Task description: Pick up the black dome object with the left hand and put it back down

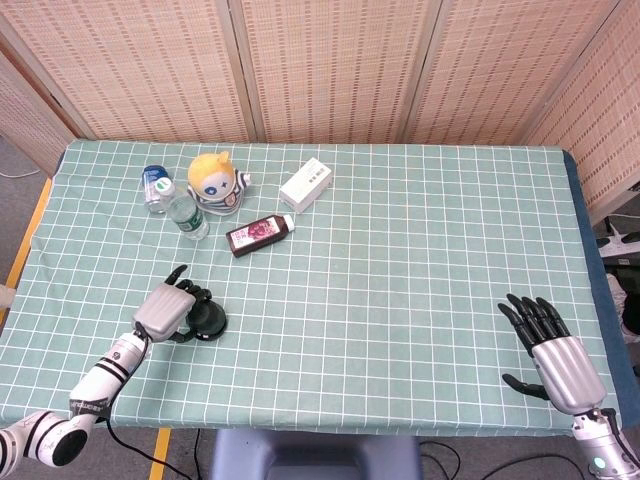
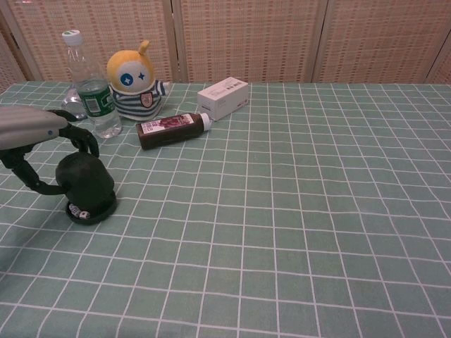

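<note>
The dark fingers (image 2: 79,138) of the left hand (image 1: 168,308) curl over the crown of the black dome object (image 2: 86,184), thumb hooked at its near side, gripping it near the left front of the checked table (image 1: 400,300); its base disc appears just parted from the cover. A clean lift likely calls for an even, vertical rise. The forearm slopes low from the table edge, while the right hand (image 1: 548,345) hovers palm-down, fingers spread and empty.
</note>
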Tool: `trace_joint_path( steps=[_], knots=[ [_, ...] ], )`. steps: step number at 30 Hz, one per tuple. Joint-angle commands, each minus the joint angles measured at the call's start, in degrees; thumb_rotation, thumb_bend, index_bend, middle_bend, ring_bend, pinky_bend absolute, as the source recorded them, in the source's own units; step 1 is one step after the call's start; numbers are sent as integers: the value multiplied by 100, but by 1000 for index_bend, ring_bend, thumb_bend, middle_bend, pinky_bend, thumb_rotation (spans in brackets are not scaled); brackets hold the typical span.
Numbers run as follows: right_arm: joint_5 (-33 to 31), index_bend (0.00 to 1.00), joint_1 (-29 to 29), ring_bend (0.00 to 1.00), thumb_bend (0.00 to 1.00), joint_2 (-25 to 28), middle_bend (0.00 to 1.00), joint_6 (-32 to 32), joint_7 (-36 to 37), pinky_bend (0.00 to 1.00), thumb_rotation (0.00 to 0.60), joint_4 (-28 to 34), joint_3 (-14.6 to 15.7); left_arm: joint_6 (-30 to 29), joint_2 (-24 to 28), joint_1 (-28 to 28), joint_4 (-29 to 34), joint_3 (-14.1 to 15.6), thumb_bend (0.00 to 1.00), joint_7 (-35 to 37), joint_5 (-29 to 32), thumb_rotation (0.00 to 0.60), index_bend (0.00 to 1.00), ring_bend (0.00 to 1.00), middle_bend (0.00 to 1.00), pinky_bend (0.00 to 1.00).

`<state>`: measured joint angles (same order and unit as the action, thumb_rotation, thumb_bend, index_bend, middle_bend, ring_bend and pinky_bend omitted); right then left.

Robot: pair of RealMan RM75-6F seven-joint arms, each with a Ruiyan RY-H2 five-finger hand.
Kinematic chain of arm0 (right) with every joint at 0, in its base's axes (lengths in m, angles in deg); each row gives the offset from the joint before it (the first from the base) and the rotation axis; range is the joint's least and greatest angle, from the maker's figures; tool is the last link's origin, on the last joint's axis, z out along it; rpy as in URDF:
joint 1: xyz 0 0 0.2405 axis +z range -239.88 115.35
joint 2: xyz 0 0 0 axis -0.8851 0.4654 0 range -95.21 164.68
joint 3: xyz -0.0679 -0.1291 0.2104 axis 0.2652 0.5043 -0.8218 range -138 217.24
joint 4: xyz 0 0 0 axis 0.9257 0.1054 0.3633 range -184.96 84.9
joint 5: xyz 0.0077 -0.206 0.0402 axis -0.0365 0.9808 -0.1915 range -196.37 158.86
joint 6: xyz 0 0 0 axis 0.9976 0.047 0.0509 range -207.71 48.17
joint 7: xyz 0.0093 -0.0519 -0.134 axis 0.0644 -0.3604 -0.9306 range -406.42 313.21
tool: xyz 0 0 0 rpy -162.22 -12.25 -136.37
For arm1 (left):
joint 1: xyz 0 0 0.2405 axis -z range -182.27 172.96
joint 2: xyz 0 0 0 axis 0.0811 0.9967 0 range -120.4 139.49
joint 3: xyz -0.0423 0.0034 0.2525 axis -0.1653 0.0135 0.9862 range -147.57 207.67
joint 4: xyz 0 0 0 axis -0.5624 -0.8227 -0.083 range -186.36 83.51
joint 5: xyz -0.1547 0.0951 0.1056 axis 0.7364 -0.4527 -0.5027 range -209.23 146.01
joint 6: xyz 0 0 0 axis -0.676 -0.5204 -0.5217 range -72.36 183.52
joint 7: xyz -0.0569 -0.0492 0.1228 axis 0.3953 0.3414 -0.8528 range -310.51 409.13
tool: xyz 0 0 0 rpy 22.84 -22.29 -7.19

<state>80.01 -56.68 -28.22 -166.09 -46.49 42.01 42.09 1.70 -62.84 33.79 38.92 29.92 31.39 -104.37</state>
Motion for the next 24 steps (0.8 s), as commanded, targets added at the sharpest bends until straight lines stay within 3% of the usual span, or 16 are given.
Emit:
trace_joint_path(
  steps=[1,6,10,15,18,21,24],
  knots=[
    [1,0,1,0,0,2,0,-4,4,0,600,0,-2,-166,182,-88,111,-88,263,150,-45,600,472,247,505,25],
    [7,0,2,0,0,4,0,-12,13,0,600,-2,-3,-220,377,-252,-25,-133,263,352,180,600,470,256,507,28],
    [13,0,8,0,0,5,0,-2,11,0,600,9,0,116,280,-297,-499,-131,268,461,628,600,462,259,510,28],
    [14,0,-4,0,0,10,0,-24,-3,0,600,19,-1,547,38,-298,-990,-51,278,580,857,600,367,238,460,28],
    [10,0,2,0,0,2,0,-11,-20,0,600,14,-4,558,-69,-337,-1131,-10,281,612,779,600,233,154,348,27],
    [3,0,3,0,0,-2,0,-8,-17,0,600,10,-6,509,-111,-374,-1192,-8,281,632,716,600,23,21,94,26],
    [-5,0,-3,0,0,0,0,-14,-10,0,600,14,-7,468,-89,-416,-1182,22,291,614,639,600,0,0,0,23]
  ],
)
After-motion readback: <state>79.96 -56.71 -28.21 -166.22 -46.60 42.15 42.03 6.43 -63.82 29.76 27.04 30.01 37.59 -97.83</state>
